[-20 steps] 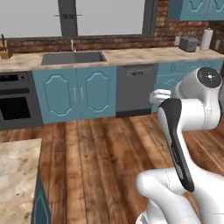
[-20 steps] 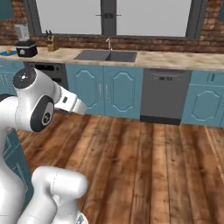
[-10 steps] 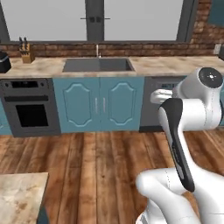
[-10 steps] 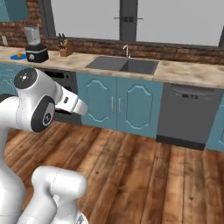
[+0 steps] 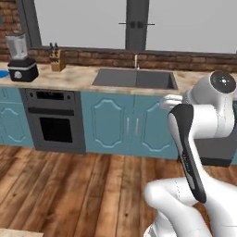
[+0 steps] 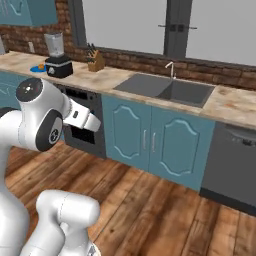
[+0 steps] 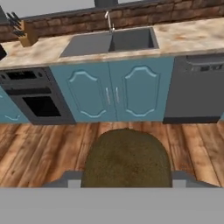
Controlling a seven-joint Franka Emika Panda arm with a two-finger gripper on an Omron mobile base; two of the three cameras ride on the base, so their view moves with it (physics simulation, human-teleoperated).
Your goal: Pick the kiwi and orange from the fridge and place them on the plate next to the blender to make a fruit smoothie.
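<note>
The kiwi (image 7: 127,158) is in the gripper (image 7: 127,181). It looks big in the hand view, a rough brown oval with a fuzzy skin. A bit of grey finger (image 7: 72,180) sticks out on each side of it, pressed against the fruit, so the fingers are pinching the kiwi.

The arm (image 5: 194,152) is smooth and white with dark joints. It is folded up close to the robot, over a floor (image 5: 83,194) of long brown wood boards.

Ahead is a long counter (image 6: 115,80) with a speckled tan stone top. Under it are blue doors (image 5: 127,125) with curvy panels and thin grey handles. A grey sink (image 5: 136,78) is sunk into the top, with a thin bent tap (image 6: 171,67) behind it. To the left of the sink is a black oven (image 5: 54,122) with a dark glass door. To the right is a flat grey dishwasher (image 6: 232,167). A wall of red bricks (image 6: 150,60) runs behind the counter, under big pale windows (image 5: 83,21).

The blender (image 6: 57,56) stands far to the left on the counter. It has a squat black base and a tall clear jar. The blue plate (image 6: 36,69) lies flat just beside it, on its left. The orange (image 6: 40,66) is a small round bright ball on the plate. A wood knife block (image 6: 95,61) stands between the blender and the sink.
</note>
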